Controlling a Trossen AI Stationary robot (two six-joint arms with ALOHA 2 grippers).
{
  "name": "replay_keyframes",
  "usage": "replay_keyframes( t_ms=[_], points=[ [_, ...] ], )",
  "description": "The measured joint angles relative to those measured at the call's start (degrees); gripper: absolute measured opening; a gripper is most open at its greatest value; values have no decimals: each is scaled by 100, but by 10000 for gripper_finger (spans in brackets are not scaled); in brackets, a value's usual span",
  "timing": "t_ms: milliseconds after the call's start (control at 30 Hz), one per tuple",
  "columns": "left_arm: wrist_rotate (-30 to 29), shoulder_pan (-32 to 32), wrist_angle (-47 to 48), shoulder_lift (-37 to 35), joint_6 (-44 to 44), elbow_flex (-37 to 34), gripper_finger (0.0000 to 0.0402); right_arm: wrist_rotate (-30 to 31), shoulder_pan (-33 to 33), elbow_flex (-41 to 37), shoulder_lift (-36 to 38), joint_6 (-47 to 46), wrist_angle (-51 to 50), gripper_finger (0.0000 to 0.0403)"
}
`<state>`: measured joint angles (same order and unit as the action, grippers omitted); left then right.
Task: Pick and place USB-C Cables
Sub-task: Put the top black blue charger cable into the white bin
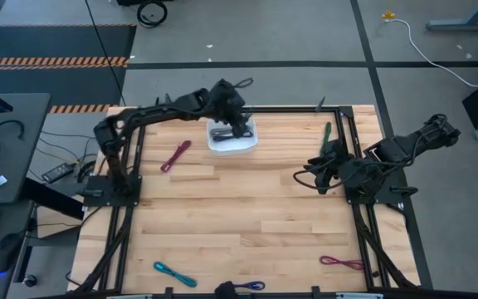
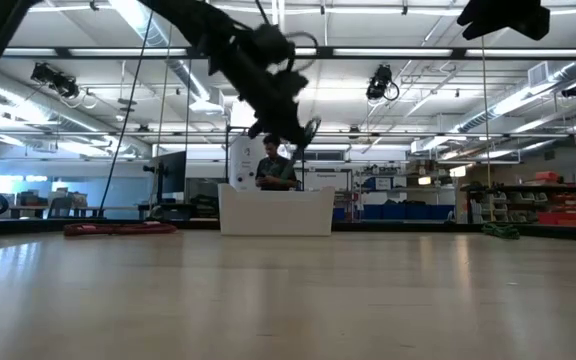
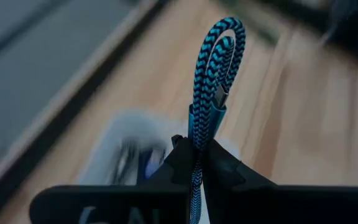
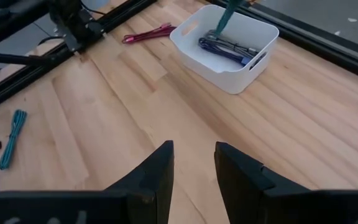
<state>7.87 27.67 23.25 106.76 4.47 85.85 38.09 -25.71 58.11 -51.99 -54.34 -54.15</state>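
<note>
Take the white bin [image 1: 232, 137] as your landmark. Your left gripper [image 3: 196, 163] hangs directly over it, fingers pinched tight on a blue-and-black braided cable [image 3: 210, 81], which stands up out of the fingers as a folded loop. That placement suggests a drop: held above the bin's open top, the cable should fall inside once you part the fingers. In the right wrist view the same cable shows as a teal strand [image 4: 226, 14] dangling just above the bin, with at least 1 purple and grey bundle [image 4: 227, 46] already lying on the bin's floor.

Your right gripper [image 4: 194, 168] waits well to the right of the bin, near the table's right rail, fingers parted by a narrow gap and holding nothing. A green cable [image 1: 326, 133] lies just beside that arm, so it looks like the natural next pick for it.

Other cables still out on the wood:
- 1 magenta cable [image 1: 175, 154], just left of the bin and the nearest to it.
- 1 teal cable [image 1: 174, 273], far from the bin by the near edge, on the left.
- 1 dark blue cable [image 1: 250, 286], at the near edge, roughly below the bin.
- 1 magenta cable [image 1: 341, 262], far from the bin toward the near right corner.

Judging by this spread, you are under halfway. Lower a little before releasing, since the stiff loop could catch the rim and tip out.
</note>
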Motion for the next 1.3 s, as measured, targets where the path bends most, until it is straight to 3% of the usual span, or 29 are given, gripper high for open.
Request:
replay_keyframes(
  t_ms=[300, 600, 967, 1133, 1300],
  points=[
    [-66, -131, 557, 733, -821, 1, 17, 139, 7, 0, -54, -266, 7, 122],
    [-957, -189, 880, 877, -1409, 8, 17, 147, 7, 0, -56, -551, 20, 122],
    [-1056, -296, 908, 1235, -1755, 8, 18, 192, 9, 0, -54, -620, 28, 122],
    [-1601, -388, 747, 1360, -1741, 6, 60, 192, 9, 0, -56, -728, 50, 122],
    [-1713, -436, 422, 1364, -1774, 6, 109, 176, 9, 0, -56, -768, 79, 122]
  ],
)
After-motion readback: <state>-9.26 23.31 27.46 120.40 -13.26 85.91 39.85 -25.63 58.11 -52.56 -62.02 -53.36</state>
